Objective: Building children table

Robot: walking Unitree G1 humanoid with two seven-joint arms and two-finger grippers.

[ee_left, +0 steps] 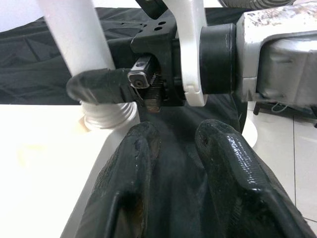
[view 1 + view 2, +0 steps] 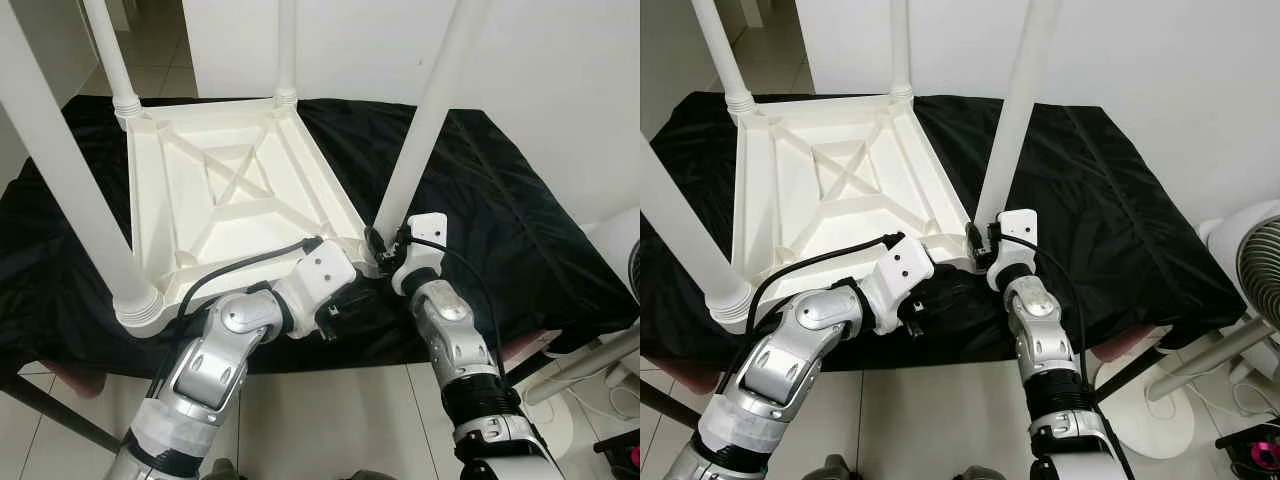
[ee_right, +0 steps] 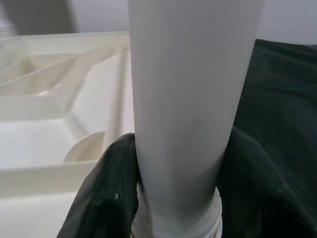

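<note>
A white plastic tabletop (image 2: 225,200) is seen lying upside down on a black cloth (image 2: 500,210), its ribbed underside facing up, and four white legs are standing up from its corners. The near right leg (image 2: 425,120) is gripped low down, just above its threaded collar, by the right gripper (image 3: 178,193): in the right wrist view one black finger (image 3: 106,193) is pressed against each side of the tube, so the fingers are closed around it. The leg is seated at the tabletop's near right corner and leans a little to the right as it rises. The left gripper (image 1: 176,163) is held close beside that same corner, pointed at the base of the leg; its two black fingers are set slightly apart with only cloth seen between them, and nothing is grasped. The near left leg (image 2: 70,180) is planted in its ringed socket at the front left corner, and the two far legs (image 2: 110,50) are set at the back corners. A white fan (image 2: 1255,270) is glimpsed on the tiled floor (image 2: 330,420) to the right of the cloth.
</note>
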